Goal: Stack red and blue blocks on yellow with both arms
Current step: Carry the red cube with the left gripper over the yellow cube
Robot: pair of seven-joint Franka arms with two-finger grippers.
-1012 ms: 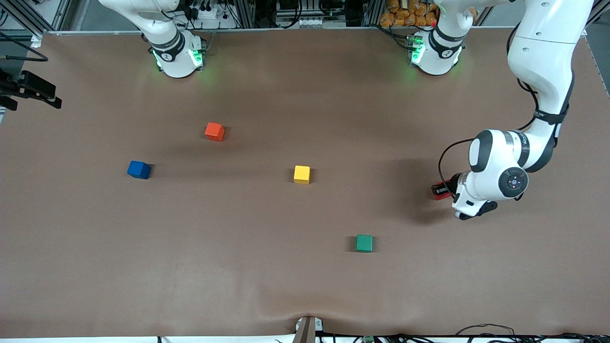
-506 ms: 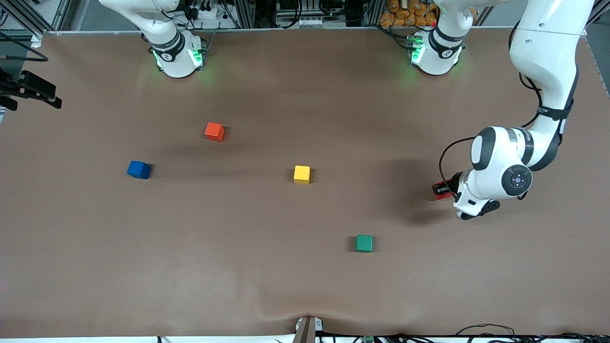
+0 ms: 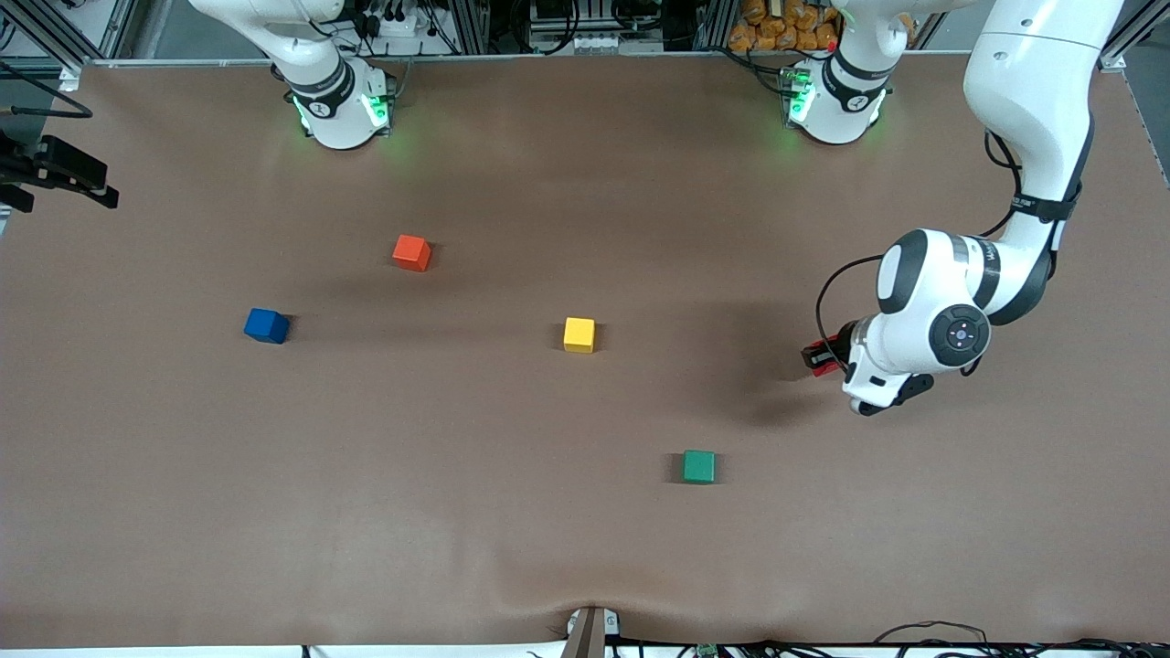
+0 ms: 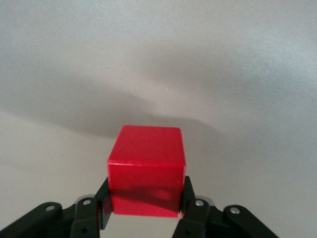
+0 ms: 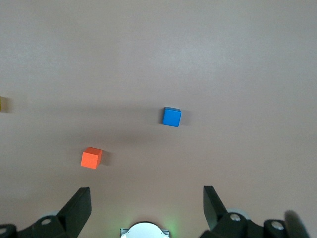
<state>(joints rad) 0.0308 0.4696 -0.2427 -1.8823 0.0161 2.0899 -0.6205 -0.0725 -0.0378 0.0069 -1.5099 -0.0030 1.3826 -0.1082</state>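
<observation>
Left claw carries the red block; right claw waits.

The right claw (image 5: 143, 208) is at the left edge of the front view, high over the counter (image 3: 457, 512), fingers spread wide, empty. Blue block (image 3: 266, 325), orange cube (image 3: 411, 252), yellow block (image 3: 579, 334) and green cube (image 3: 699, 466) lie apart. The left claw (image 3: 820, 358), largely hidden by its wrist, pinches the red block (image 4: 146, 171) above the counter's left-arm end.

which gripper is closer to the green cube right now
Left. The left gripper, shut on the red cube, is over the table toward the left arm's end, close to the green cube. The right gripper is open, high above the blue cube.
</observation>
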